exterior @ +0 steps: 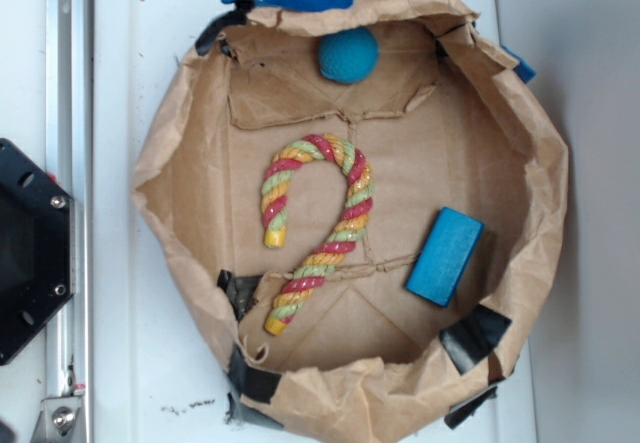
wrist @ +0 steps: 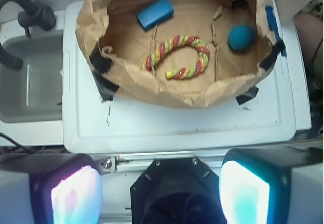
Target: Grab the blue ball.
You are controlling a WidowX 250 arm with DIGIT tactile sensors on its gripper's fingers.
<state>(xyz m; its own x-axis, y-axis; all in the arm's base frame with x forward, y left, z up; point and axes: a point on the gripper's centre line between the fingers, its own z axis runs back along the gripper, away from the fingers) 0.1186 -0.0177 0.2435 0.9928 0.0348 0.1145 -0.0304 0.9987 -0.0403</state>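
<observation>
The blue ball (exterior: 348, 55) is a small teal sphere resting on the brown paper floor at the far end of the paper-lined basin (exterior: 160, 163). In the wrist view the blue ball (wrist: 241, 37) sits at the right side of the basin (wrist: 167, 90). My gripper (wrist: 160, 193) is open and holds nothing, its two glowing pads (wrist: 76, 196) spread wide at the bottom of the wrist view. It hangs well back from the basin, above the robot's black base, far from the ball. The gripper itself is out of the exterior view.
A striped rope candy cane (exterior: 315, 228) lies mid-basin, and a flat blue block (exterior: 444, 255) lies to its right. Crumpled paper walls with black tape (exterior: 475, 335) ring the basin. The black robot base (exterior: 30, 253) is at left. A grey sink with faucet (wrist: 30, 77) shows in the wrist view.
</observation>
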